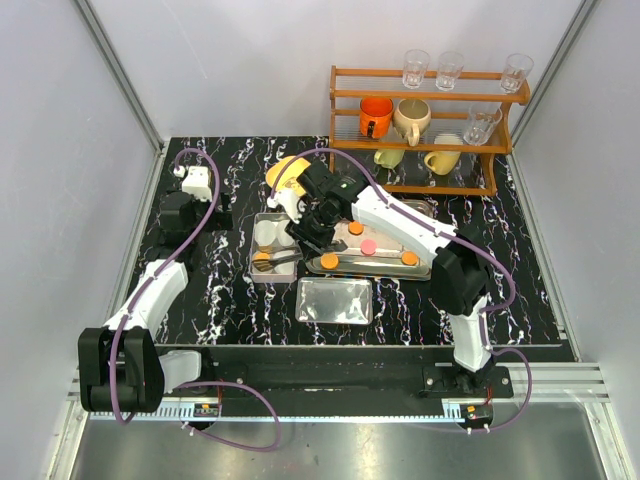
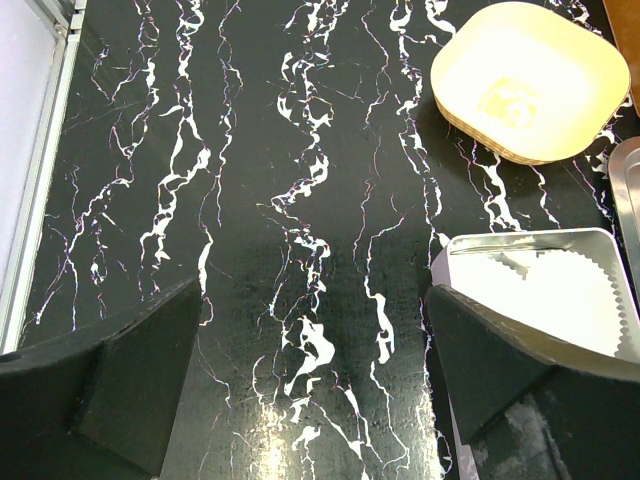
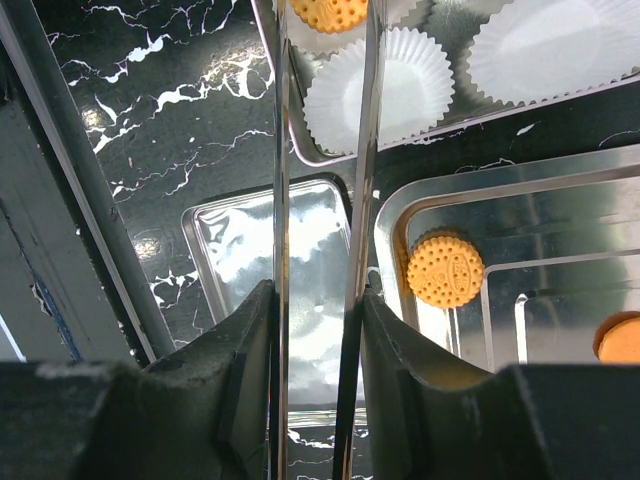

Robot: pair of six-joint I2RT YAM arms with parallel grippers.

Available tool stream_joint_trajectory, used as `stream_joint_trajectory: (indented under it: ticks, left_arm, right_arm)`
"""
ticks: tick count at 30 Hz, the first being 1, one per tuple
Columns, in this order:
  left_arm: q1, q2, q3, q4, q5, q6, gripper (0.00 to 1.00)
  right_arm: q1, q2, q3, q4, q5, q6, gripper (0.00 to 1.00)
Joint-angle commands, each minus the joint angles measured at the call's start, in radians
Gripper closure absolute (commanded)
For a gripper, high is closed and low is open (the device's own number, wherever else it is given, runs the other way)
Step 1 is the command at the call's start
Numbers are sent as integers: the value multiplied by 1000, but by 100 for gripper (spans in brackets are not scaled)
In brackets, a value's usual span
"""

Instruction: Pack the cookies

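1. Right gripper [image 3: 315, 295]: clamped on a pair of metal tongs [image 3: 281, 150], whose blades run forward nearly together.
2. Orange cookie [image 3: 332, 12]: sits between the tong tips, over a white paper cup inside the tin [image 2: 520, 238]. Whether it hangs in the tongs or rests in the cup cannot be told.
3. Paper cups [image 3: 400, 90]: more of them in the tin, just beside the first.
4. Tray [image 3: 500, 190]: steel, immediately right of the tin, and carries the remaining cookies [image 1: 409, 259], three orange and one pink, lying well apart.
5. Lid [image 1: 335, 300]: flat on the table [image 2: 250, 150], on the near side of the tray.
6. Left gripper [image 2: 312, 290]: fingers wide apart, holding nothing, over bare table left of the tin.
7. Yellow bowl [image 2: 525, 80]: beyond the tin.
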Motion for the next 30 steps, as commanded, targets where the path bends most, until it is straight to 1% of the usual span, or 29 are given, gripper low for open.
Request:
stream_joint_trajectory:
  ticks: [1,3,6,14,17,25,30]
  left_arm:
    - [6,-8,6,69,3,3,1]
    - [6,-8,8,70,3,3,1]
    - [6,-8,5,70,4,3,1]
    - [6,-11,3,70,10,7,1]
    - [6,-12,2,66,16,7,1]
    - [6,-17,0,66,20,7,1]
    - [6,-17,-1,64,18,8,1]
  right_arm:
    - [13,5,27,45,15,-17,82]
    - [13,8,27,45,16,-17,82]
    - [13,9,27,47,18,-20,78]
    - [13,9,25,50,28,-17,62]
    - [13,8,22,54,36,-14,57]
    - [14,5,25,56,38,-9,49]
    - [14,5,25,56,41,-9,47]
